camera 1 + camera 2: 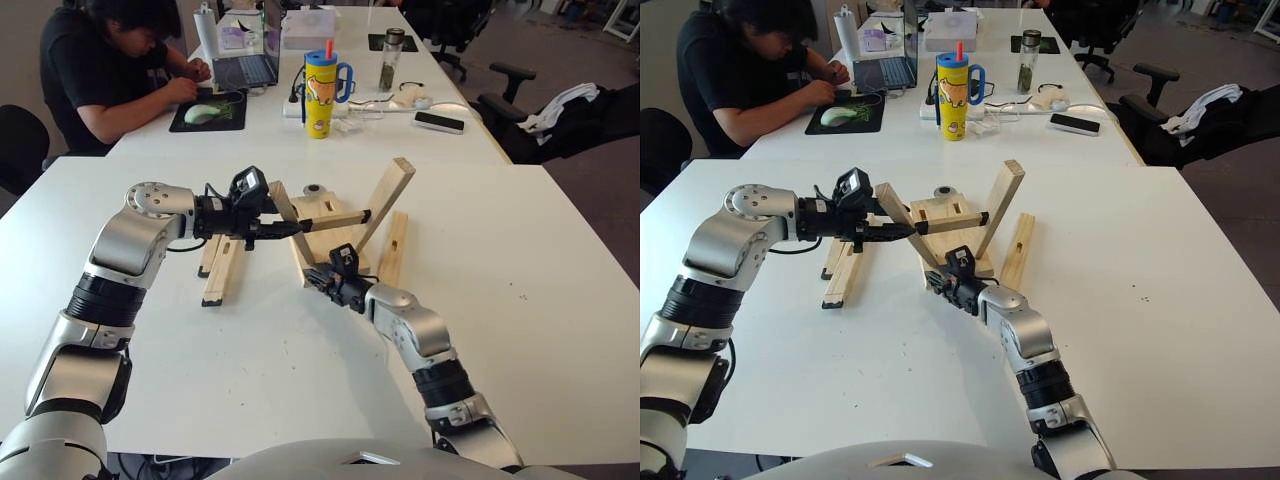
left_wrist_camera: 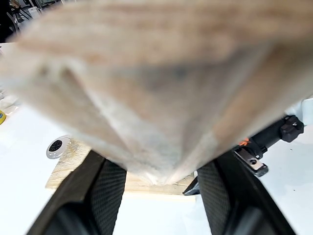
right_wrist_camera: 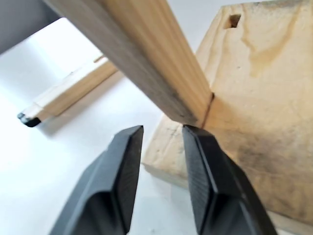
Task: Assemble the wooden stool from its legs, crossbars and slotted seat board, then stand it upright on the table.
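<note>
On the white table [image 1: 500, 300], the pale square slotted wooden seat board [image 1: 322, 210] lies flat. The left gripper [image 1: 285, 229] is clamped on a slanted wooden leg [image 1: 281, 203] that meets the board's near-left corner. The right gripper [image 1: 312, 279], fingers apart, sits at that leg's base.

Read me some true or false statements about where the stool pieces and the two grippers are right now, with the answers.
1. The seat board lies flat on the table. True.
2. The left gripper is empty. False: it is shut on a tilted wooden leg.
3. The right gripper is open by the board's near corner. True.
4. Every wooden piece is fitted. False: a loose slotted piece lies on the table right of the board.
</note>
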